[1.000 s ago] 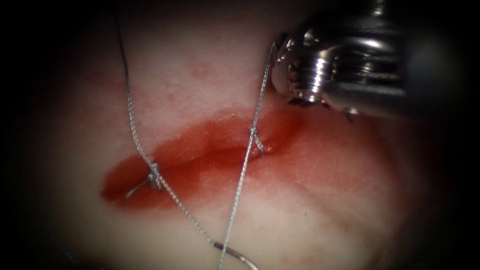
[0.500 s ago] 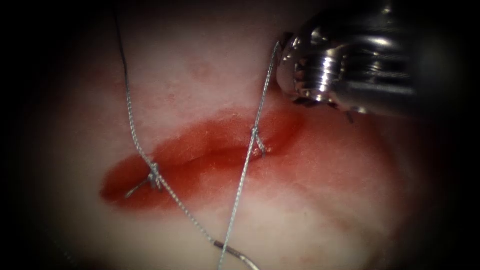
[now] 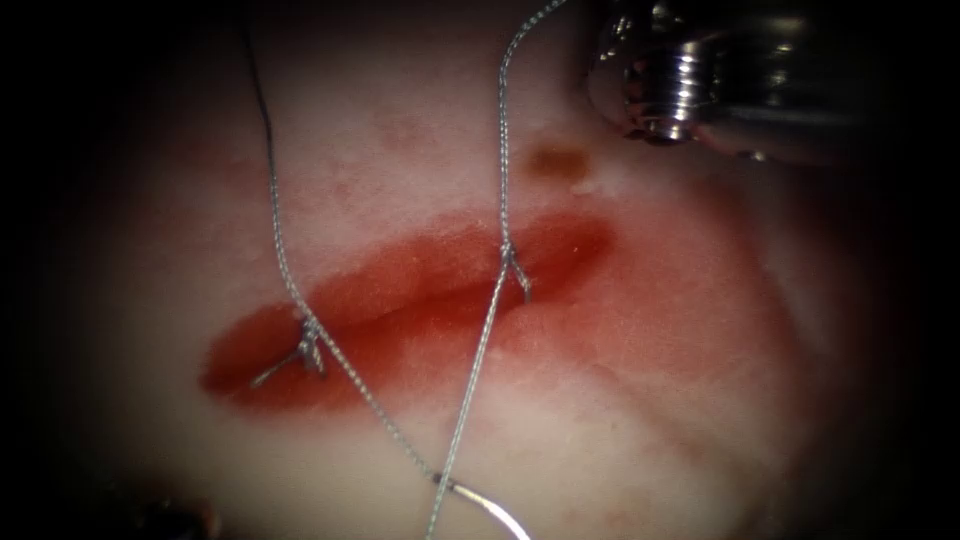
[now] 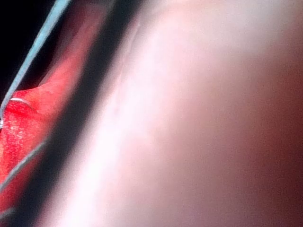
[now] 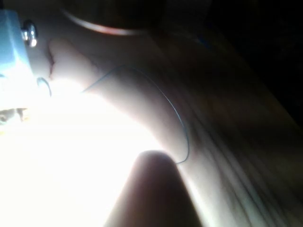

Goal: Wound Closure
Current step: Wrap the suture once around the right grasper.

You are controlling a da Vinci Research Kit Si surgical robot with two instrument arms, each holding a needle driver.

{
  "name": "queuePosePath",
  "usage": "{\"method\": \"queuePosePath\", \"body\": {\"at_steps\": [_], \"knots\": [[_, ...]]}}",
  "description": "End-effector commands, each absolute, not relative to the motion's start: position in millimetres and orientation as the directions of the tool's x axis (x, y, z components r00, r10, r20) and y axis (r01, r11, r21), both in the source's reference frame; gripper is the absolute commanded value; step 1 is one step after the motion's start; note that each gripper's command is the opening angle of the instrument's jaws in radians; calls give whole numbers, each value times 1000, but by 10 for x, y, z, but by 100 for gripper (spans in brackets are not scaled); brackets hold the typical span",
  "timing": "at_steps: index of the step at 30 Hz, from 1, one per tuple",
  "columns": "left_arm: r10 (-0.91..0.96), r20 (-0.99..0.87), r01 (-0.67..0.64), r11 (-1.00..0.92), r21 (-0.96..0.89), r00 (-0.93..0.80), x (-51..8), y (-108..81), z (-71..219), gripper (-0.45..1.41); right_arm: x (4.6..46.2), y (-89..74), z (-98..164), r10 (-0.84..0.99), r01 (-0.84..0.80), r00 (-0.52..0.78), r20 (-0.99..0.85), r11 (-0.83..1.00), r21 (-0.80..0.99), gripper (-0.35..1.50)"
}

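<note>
Endoscope view has the right tool (image 3: 690, 80) at 1 o'clock, higher and further back than a second ago. The thread (image 3: 503, 150) has followed it and now runs nearly straight from the right-hand knot (image 3: 510, 262) up to 12 o'clock. I take this as thread being pulled up from that knot. The tool's tip lies beyond the frame, so I cannot tell whether it grips the thread.

The cut (image 3: 420, 300) runs from 8 o'clock to 2 o'clock across the tissue (image 3: 650, 400), with red fluid (image 3: 300, 370) along it. A second knot (image 3: 308, 345) sits toward its left end, and its strand climbs to 11 o'clock. Both strands cross below the cut and meet the needle (image 3: 490, 505) at 6 o'clock. The needle lies on the surface, out of the tissue, and nothing holds it.

To do the pull well, I judge it should stay in line with the strand, slow and even, so the right-hand knot stays seated on the cut and is not lifted. The lower strand should stay slack so the needle is not dragged.
</note>
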State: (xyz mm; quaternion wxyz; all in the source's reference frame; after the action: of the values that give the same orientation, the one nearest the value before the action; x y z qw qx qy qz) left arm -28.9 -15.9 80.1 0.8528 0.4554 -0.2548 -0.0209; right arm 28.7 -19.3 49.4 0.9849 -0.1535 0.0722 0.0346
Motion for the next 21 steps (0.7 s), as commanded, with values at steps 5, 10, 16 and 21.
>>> {"method": "queuePosePath", "body": {"at_steps": [5, 10, 16, 21], "knots": [[-308, 442, -100, 717, 690, 842, -276, -101, 800, -45, 276, -178, 469, 165, -216, 892, -420, 973, -77, 120], [-271, 521, -61, 843, 534, 810, -268, -60, 804, -45, 264, -178, 437, 213, -77, 734, -645, 970, 232, -35], [-186, 613, -95, 914, 395, 768, -278, -32, 783, -45, 278, -187, 451, 369, -121, 685, -628, 908, 401, -35], [-176, 664, -40, 954, 296, 726, -292, -19, 788, -45, 306, -221, 493, 329, -8, 623, -710, 910, 414, -35]]}}
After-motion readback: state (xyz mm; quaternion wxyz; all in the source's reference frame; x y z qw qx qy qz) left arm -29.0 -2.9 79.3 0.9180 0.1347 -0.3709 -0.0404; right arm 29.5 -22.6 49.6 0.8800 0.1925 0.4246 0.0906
